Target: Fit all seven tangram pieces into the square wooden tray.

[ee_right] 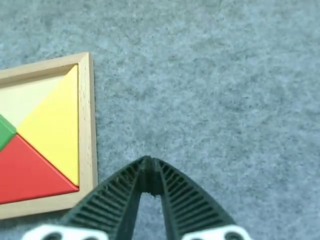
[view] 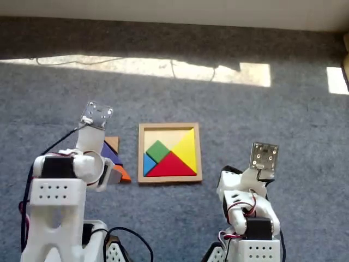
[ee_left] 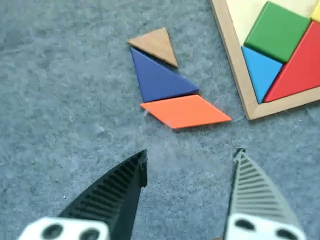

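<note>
Four pieces are in the square wooden tray (view: 169,126) right now: the green square (view: 157,150) in the middle, the small blue triangle (view: 148,162) tucked against the left rim below it, the big red triangle (view: 172,165) along the near edge and the big yellow triangle (view: 187,148) up the right side, with the tray's pale floor bare in the far-left corner. Over on the grey carpet (view: 262,109), just left of the tray, three pieces sit in a stack-like cluster: the tan triangle (ee_left: 156,45) farthest out, the dark blue triangle (ee_left: 159,80) next and the orange parallelogram (ee_left: 186,111) nearest the robot, its tip close to the tray's corner; each looks to be touching its neighbour, though the seams are hard to read. The left gripper (ee_left: 190,152) is spread wide with nothing in it, poised over bare carpet just short of the orange parallelogram. The right gripper (ee_right: 149,162) has its fingers pressed together, holding nothing, over carpet beside the tray's right rim near the front corner. A sunlit band (view: 163,68) crosses the carpet beyond the tray
</note>
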Motion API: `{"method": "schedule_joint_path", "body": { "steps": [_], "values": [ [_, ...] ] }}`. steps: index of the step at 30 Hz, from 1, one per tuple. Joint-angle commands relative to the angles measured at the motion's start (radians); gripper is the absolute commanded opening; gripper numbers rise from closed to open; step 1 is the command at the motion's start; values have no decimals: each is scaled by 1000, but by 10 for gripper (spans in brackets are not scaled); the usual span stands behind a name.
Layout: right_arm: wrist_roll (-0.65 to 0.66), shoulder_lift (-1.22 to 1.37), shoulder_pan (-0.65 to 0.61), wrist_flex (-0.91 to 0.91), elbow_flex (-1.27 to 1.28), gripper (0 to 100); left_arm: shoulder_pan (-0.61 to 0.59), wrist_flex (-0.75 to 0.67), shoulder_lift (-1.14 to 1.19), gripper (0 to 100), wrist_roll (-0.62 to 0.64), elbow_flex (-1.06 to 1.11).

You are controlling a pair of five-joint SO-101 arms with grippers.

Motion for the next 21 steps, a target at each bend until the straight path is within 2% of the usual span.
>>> {"method": "schedule_joint_path", "body": {
  "steps": [1, 7, 21],
  "values": [
    [-9, 2, 10, 5, 137, 5, 8, -87, 163, 288, 83, -56],
    [-9, 2, 10, 5, 137, 5, 8, -181, 360, 288, 169, -56],
    [-8, 4, 10, 5, 137, 5, -38, -384, 633, 284, 172, -54]
  ]
}}
